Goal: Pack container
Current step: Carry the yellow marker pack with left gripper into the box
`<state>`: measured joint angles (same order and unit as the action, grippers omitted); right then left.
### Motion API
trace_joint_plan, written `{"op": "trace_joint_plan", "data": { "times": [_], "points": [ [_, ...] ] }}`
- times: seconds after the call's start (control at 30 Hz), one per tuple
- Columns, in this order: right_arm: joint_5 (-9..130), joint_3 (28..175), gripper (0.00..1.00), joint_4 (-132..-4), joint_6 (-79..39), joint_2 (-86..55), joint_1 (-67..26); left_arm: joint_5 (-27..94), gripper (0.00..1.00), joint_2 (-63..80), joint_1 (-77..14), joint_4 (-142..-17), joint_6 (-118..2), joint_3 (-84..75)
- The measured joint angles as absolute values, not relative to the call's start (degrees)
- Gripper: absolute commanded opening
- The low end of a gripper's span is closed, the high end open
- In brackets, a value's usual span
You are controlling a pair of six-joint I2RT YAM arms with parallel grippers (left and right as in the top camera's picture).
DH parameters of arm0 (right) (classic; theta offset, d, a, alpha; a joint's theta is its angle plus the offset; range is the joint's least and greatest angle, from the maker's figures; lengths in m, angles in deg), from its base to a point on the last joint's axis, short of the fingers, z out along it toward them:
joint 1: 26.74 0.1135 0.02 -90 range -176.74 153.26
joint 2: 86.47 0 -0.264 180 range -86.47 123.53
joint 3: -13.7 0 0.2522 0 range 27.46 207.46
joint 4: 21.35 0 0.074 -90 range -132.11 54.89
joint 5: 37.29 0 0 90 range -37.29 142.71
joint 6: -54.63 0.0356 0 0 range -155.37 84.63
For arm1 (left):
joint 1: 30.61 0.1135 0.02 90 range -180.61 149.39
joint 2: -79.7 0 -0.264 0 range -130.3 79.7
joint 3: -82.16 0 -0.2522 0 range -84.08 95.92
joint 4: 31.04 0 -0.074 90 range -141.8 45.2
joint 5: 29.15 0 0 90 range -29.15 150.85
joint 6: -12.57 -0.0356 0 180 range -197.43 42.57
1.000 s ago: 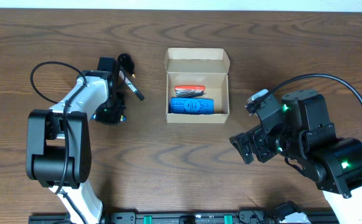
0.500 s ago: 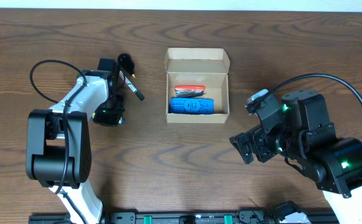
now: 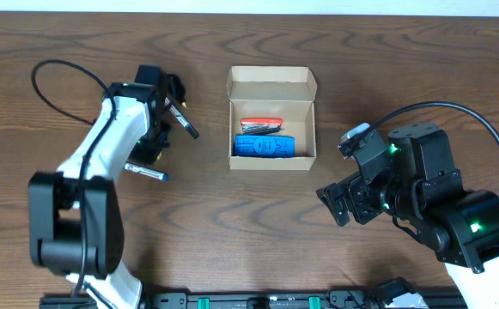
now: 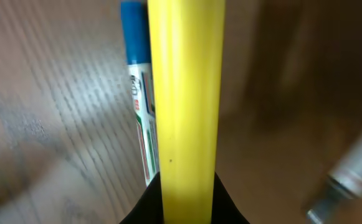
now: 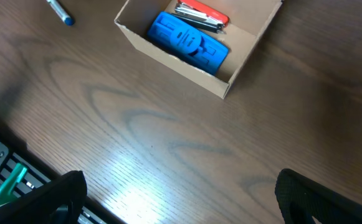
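Overhead, the small tan-brown cardboard box [image 3: 270, 87] is sitting with its flap lid folded open, between the two hands and ahead of the right hand [image 5: 187, 196]. Inside it a red folding multi-tool [image 3: 262, 125] and a blue ribbed plastic case [image 3: 264, 147] are lying side by side, and neither is showing any shift over the past second. The right hand is likewise hanging where it was, its fingers spread wide and gripping nothing.

The change is all on the other side. The left hand [image 3: 153, 146] is pulling up off the spot it was covering a second ago, and the arm behind it is swinging outward. A white marker with a blue cap [image 3: 146, 170] is now lying exposed on the dark wooden counter [image 3: 232, 249], just beside that hand on its near side. A slim black pen [image 3: 183, 122] is resting between the left hand and the box, as before.

Through the left wrist camera, a blurred yellow shaft [image 4: 187, 93] is filling the middle of the view, with the marker lying beyond it. The left hand is clamping the yellow shaft.

Judging from this, the marker is not coming up with the hand. The packing is advancing all the same, and marker and pen are both waiting outside the box.
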<state>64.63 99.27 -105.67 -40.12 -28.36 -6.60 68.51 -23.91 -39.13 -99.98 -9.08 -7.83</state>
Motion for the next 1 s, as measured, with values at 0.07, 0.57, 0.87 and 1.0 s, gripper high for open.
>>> {"op": "trace_joint_plan", "data": {
  "times": [0.07,0.57,0.87,1.0],
  "points": [
    [64.63,99.27,0.99,-105.67,-40.12,-28.36,-6.60,68.59,0.06,-21.53,-40.26,-100.09,-11.42,-7.22],
    [64.63,99.27,0.99,-105.69,-40.12,-28.36,-6.60,63.74,0.05,-17.44,-61.46,-95.48,-25.56,4.35],
    [64.63,99.27,0.99,-105.67,-40.12,-28.36,-6.60,53.67,0.05,-23.74,-66.77,-88.05,-31.04,9.57],
    [64.63,99.27,0.99,-105.67,-40.12,-28.36,-6.60,49.56,0.05,-28.13,-68.09,-85.82,-31.94,9.57]
  ]
}}
